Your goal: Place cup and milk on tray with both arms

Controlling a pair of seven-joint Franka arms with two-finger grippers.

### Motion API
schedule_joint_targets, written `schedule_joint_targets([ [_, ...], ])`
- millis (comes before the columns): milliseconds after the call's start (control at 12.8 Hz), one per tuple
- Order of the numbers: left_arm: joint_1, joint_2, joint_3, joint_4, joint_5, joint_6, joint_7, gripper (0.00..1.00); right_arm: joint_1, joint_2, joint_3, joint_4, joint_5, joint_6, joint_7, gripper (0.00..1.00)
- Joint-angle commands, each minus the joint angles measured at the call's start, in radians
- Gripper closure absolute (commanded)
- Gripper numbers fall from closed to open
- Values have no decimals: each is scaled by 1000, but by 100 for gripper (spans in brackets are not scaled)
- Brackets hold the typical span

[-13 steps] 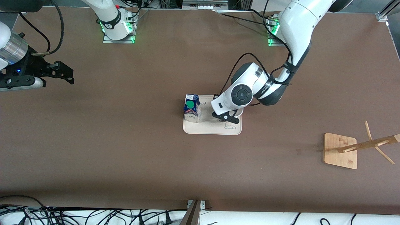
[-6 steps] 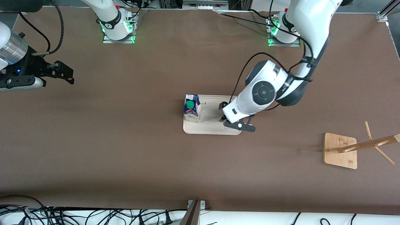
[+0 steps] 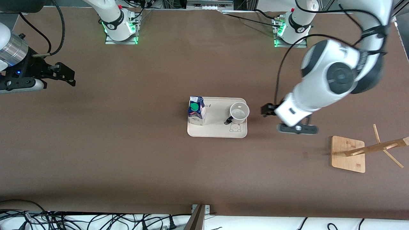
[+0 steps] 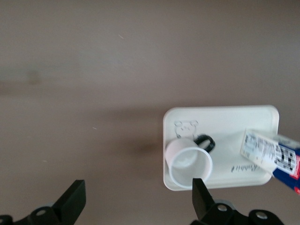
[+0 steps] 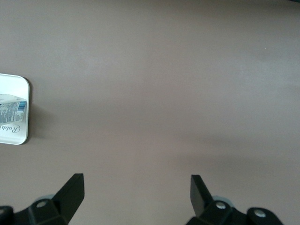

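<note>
Left hand empty, fingers spread, over bare surface; cup lies at its 9 o'clock in front view. Cup upright on tray, handle toward milk, also upright on tray. Right hand splayed, parked at surface's end. Looks complete.

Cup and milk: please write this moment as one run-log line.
cup: on tray | milk: on tray | left gripper: open, over table | right gripper: open, waiting
</note>
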Motion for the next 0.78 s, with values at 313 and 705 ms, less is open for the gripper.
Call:
schedule_joint_targets([
  [313, 6, -227, 363, -75, -27, -34, 362, 0, -1, 4, 3, 18, 1, 36, 1, 0],
  [705, 12, -280, 453, -54, -30, -271, 381, 0, 2, 4, 4, 17, -1, 27, 1, 0],
])
